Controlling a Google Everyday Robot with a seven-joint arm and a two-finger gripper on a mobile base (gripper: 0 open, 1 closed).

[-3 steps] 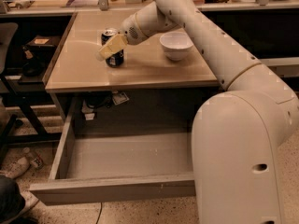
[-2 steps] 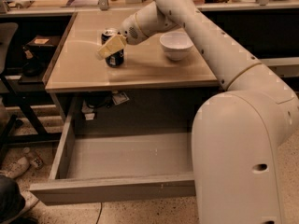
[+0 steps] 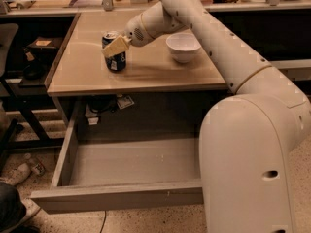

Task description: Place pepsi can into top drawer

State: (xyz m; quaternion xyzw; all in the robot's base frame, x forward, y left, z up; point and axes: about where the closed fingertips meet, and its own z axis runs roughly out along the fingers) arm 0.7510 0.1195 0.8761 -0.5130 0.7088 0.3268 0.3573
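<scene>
The pepsi can (image 3: 116, 62), dark blue with a silver top, stands upright on the tan table top (image 3: 155, 74) near its left front. My gripper (image 3: 113, 46) reaches in from the right and is at the can's upper half, with its yellowish tip lying across the can's front. The top drawer (image 3: 116, 196) is pulled wide open below the table's front edge. Its flat grey bottom (image 3: 131, 161) is bare except for a few small items at the back left. The can is behind and above the drawer's opening.
A white bowl (image 3: 183, 46) stands on the table to the right of the can, under my arm (image 3: 214, 38). My white base (image 3: 248, 164) fills the right foreground and covers the drawer's right end. A dark chair (image 3: 9, 81) and floor clutter (image 3: 26, 169) are at the left.
</scene>
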